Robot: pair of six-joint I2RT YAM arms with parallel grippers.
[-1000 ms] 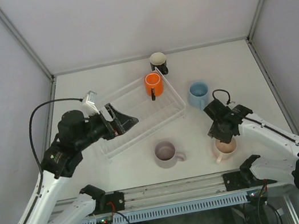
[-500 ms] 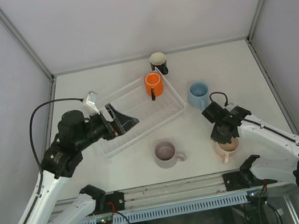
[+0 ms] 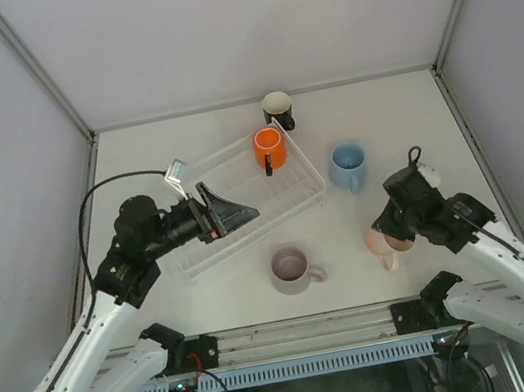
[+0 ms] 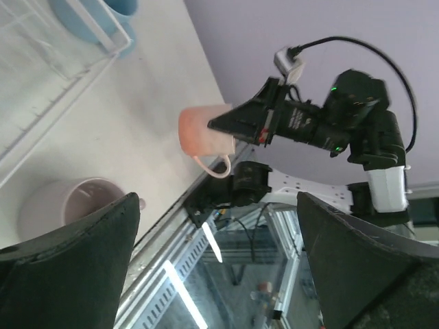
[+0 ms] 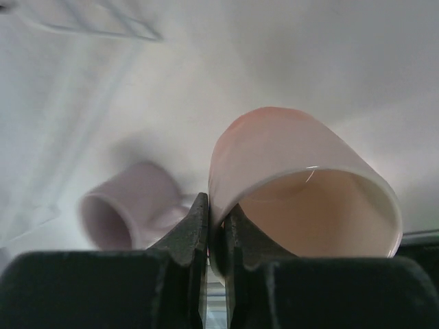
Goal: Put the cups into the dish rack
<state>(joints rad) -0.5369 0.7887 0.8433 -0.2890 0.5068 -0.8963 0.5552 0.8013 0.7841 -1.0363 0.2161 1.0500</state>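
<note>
While one cup, the orange mug, already stands at the far right end of the dish rack, apparently upside down with its handle toward the near edge, the other four are not yet loaded, so the task looks roughly a fifth done. The black mug sits on the table just beyond the rack's far corner, the light blue mug just beside the rack's right end, and the lilac mug near the front edge, between the two arms. The peach-pink mug is the one in hand: the right gripper is clamped on its rim, one finger inside and one outside the wall, well to the right of the rack. From the left wrist view the mug seems to be clear of the table, though that is hard to confirm. It is tipped off upright, its long axis leaning, with the mouth toward the gripper, the base away, and the handle hanging toward the near edge. The left gripper hangs over the rack's near side with its jaws spread wide, holding nothing.
</note>
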